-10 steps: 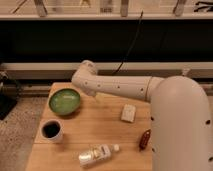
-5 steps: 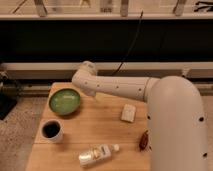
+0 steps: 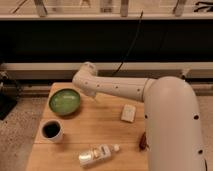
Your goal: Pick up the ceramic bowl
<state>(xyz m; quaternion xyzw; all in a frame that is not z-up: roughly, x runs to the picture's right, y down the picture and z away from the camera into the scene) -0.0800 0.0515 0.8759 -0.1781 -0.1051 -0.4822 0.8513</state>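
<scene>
- The bowl [image 3: 65, 101] sits upright near the back-left corner of the bench [image 3: 100, 127].
- The end effector [image 3: 93, 93] is tucked under the arm's tip, just right of the bowl by the back edge; I cannot tell its state.
- A mug [image 3: 51, 130] stands by the left edge.
- A bottle [image 3: 97, 155] lies near the front edge.
</scene>
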